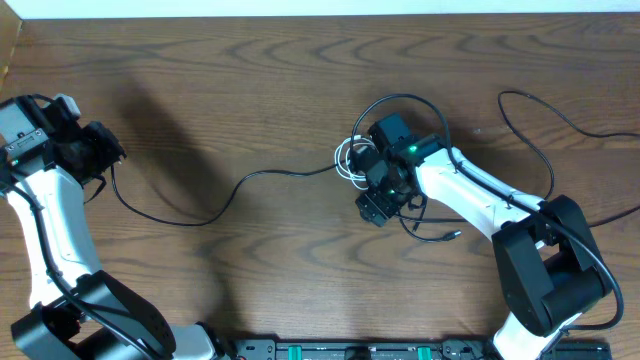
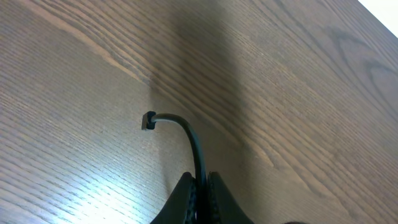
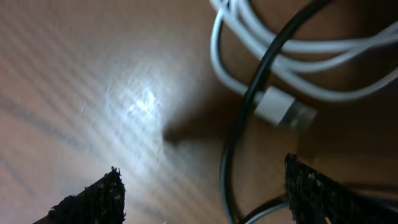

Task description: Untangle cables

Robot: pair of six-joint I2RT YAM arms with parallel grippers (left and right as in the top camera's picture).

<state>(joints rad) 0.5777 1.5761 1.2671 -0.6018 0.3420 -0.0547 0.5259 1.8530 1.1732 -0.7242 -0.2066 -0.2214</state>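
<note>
Left end effector (image 2: pixel 200 183) first: clamps shut on one black cable (image 2: pixel 194 146), little plug (image 2: pixel 149 120) poking out past the fingertips and hooking off to the left, desk (image 2: pixel 74 74) behind it. Sits way over at the far left in the overhead view. Tracing that cable from there: dips toward the front, humps back up, then runs right to the white cable (image 1: pixel 348 160) near the middle. Right end effector (image 3: pixel 202 168) next: fingers (image 3: pixel 93 196) spread wide apart, gripping nothing, hovering right at the white cable's small loops. Up close from that wrist: a black strand (image 3: pixel 231 143) crossing over the white loops, white plug (image 3: pixel 283 111) lying just beside it. Can't tell which black one, honestly. Second black cable (image 1: pixel 500 102) over on the right, well apart from the left arm, running off the right side of the overhead view.
</note>
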